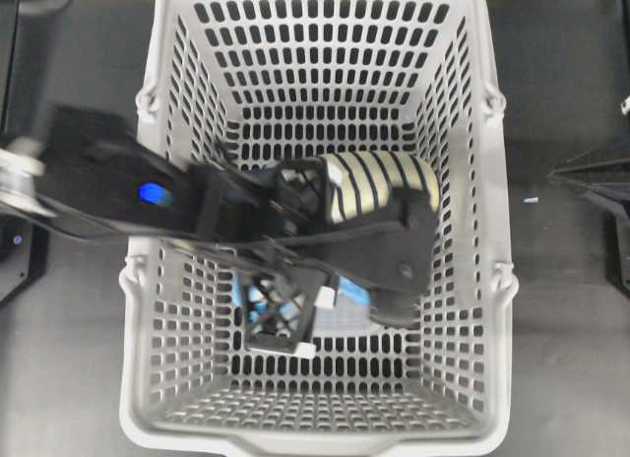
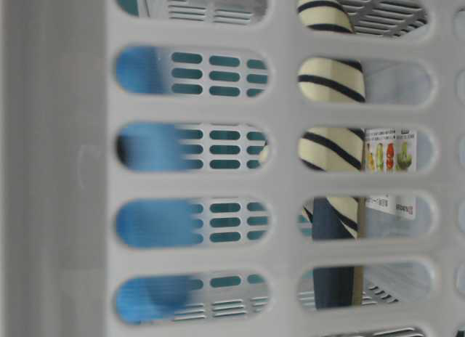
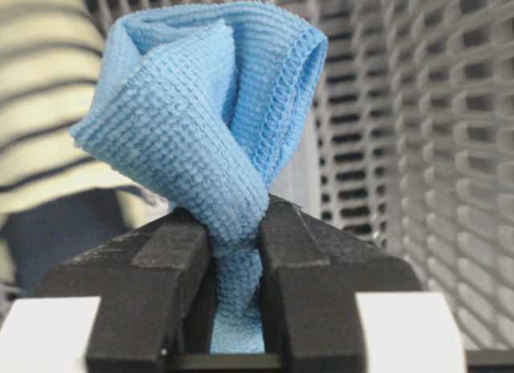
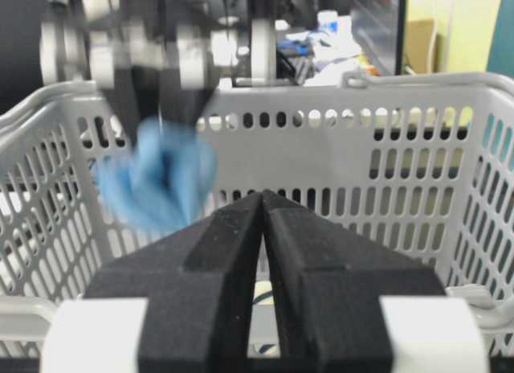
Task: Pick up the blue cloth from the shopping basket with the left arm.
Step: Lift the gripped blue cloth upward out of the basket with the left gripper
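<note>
The light blue cloth (image 3: pixel 201 108) is bunched up and pinched between my left gripper's (image 3: pixel 237 224) black fingers, which are shut on it. In the overhead view the left arm reaches from the left into the grey shopping basket (image 1: pixel 492 280), and the gripper (image 1: pixel 295 324) is over its floor with a bit of blue cloth (image 1: pixel 259 297) showing through its frame. The right wrist view shows the cloth (image 4: pixel 157 184) blurred, hanging below the left gripper inside the basket (image 4: pixel 361 140). My right gripper (image 4: pixel 263 198) is shut and empty, outside the basket wall.
A navy and cream-striped fabric roll (image 1: pixel 379 181) lies in the basket beside the left arm, and also shows through the slots (image 2: pixel 330 144). A labelled clear container (image 2: pixel 389 152) stands behind it. The right arm (image 1: pixel 596 186) stays at the right edge.
</note>
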